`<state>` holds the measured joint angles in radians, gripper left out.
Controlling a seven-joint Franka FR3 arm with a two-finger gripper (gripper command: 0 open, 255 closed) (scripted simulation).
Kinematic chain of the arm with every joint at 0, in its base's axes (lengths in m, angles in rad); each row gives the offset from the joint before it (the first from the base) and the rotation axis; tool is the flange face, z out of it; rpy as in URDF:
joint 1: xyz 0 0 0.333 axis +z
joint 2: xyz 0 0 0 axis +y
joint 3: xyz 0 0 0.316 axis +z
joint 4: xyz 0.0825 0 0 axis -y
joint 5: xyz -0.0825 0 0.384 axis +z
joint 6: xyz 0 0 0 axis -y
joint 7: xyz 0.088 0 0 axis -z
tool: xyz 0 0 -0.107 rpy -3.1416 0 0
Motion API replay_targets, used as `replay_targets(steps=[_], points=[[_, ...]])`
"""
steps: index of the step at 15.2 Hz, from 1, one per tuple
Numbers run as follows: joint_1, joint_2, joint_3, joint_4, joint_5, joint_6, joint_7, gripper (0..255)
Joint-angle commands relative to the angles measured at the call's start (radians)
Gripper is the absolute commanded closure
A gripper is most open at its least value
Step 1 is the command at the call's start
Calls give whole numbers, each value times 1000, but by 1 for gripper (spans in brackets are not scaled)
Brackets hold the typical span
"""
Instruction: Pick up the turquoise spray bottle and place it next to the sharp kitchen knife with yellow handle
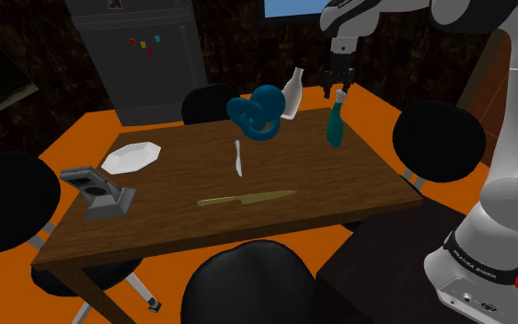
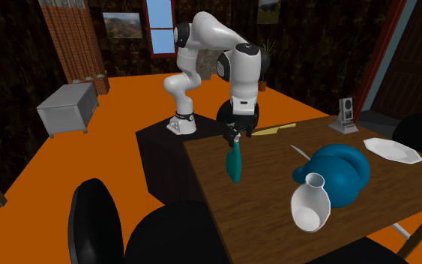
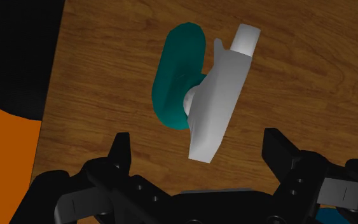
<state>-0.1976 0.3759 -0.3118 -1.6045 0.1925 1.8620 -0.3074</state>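
Observation:
The turquoise spray bottle (image 1: pixel 336 126) (image 2: pixel 234 163) (image 3: pixel 179 76) with a pale grey spray head (image 3: pixel 219 105) stands on the wooden table (image 1: pixel 358 179) near its edge by the robot stand. My gripper (image 1: pixel 340 83) (image 2: pixel 234 135) (image 3: pixel 198 147) hovers right above it, open, its fingers on either side of the spray head without touching it. The knife (image 1: pixel 247 198) (image 2: pixel 273 130), dull yellow all over, lies flat toward the table's front in the shoulder view, well away from the bottle.
A blue rounded sculpture (image 1: pixel 259 112) (image 2: pixel 336 172) and a white vase (image 1: pixel 292 95) (image 2: pixel 310 206) stand close to the bottle. A white utensil (image 1: pixel 238 158), a white plate (image 1: pixel 131 156) and a grey device (image 1: pixel 100 191) lie farther off. Black chairs (image 1: pixel 439 140) ring the table.

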Motion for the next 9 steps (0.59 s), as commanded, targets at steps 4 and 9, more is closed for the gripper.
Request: replay_targets(steps=[4,9], points=[[0,0,0,0,0,0,0,255],[0,0,0,0,0,0,0,255]])
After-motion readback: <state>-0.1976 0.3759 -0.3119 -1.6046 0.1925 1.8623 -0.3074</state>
